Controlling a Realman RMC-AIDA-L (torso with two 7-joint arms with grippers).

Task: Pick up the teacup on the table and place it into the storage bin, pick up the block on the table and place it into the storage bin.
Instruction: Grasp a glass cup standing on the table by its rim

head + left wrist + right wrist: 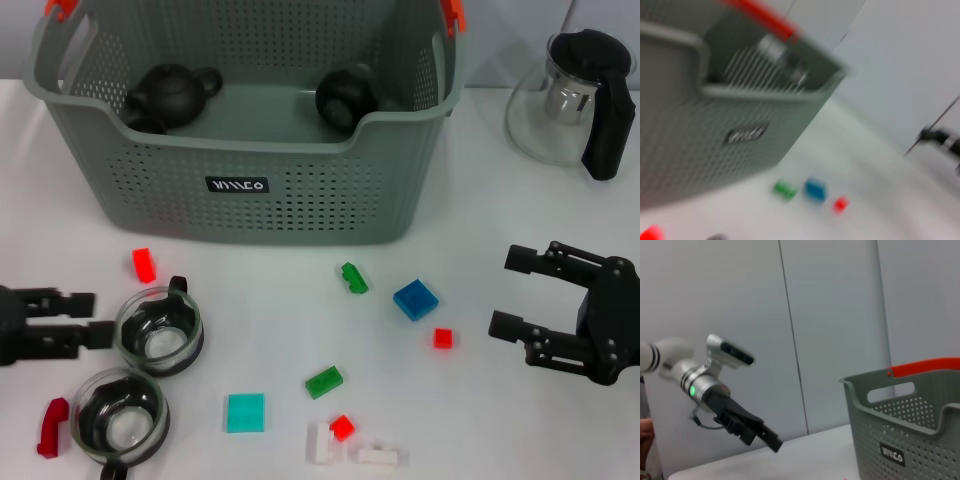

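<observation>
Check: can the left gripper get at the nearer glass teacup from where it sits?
Probably yes. The left gripper hovers above the table right beside the upper glass teacup, jaws pointing at it, nothing between them. The cup's handle faces away, toward the storage bin.

"VNCO"-like label (237,185) on storage bin (300,205)

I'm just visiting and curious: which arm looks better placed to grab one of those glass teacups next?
The left. Its gripper sits right beside the nearer teacup, while the right gripper, open, is across the table near the blue block.
</observation>
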